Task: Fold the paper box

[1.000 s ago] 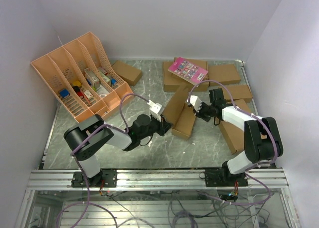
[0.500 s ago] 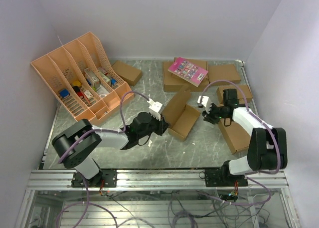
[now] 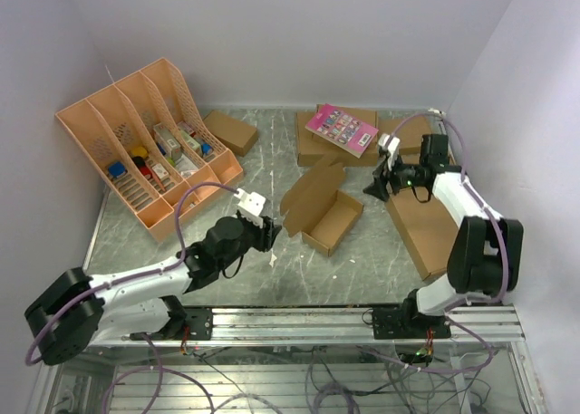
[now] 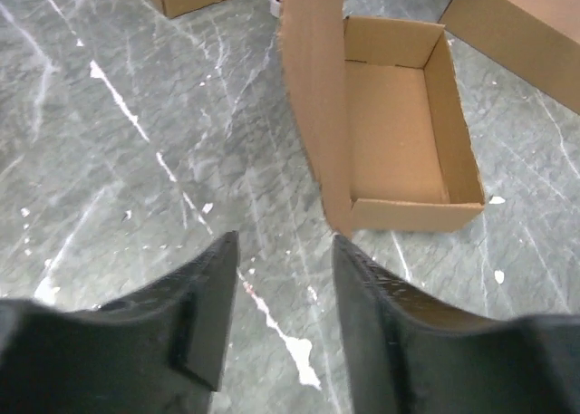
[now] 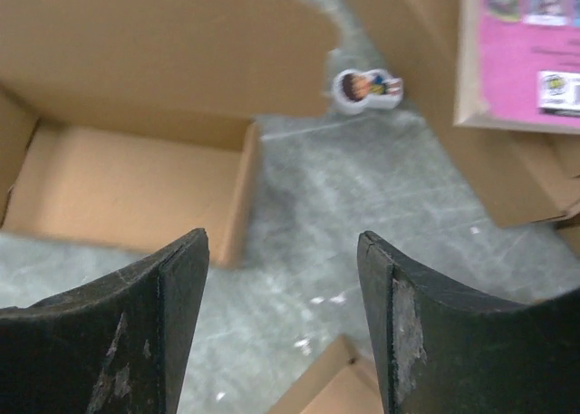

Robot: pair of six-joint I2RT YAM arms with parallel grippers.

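Note:
The paper box (image 3: pixel 331 219) lies in the middle of the table as an open brown cardboard tray, with its lid flap (image 3: pixel 304 192) raised on the left. My left gripper (image 3: pixel 270 235) is open just left of the box and touches nothing. In the left wrist view the box (image 4: pixel 399 115) sits ahead of the open gripper (image 4: pixel 284 242), with bare table between the fingers. My right gripper (image 3: pixel 374 189) hangs open to the right of the box, clear of it. The right wrist view shows the box (image 5: pixel 127 187) beyond the open gripper (image 5: pixel 283 242).
An orange file rack (image 3: pixel 145 142) stands at the back left, a small brown box (image 3: pixel 229 131) beside it. A brown box bearing a pink card (image 3: pixel 340 129) and other brown boxes (image 3: pixel 408 133) lie at the back. A large flat brown box (image 3: pixel 421 233) lies under the right arm. A small sticker figure (image 5: pixel 367 88) lies on the table.
Both grippers have opened, let go of the paper box and drawn back, left toward the near left, right toward the back right. The box's lid flap has tipped back open to the left.

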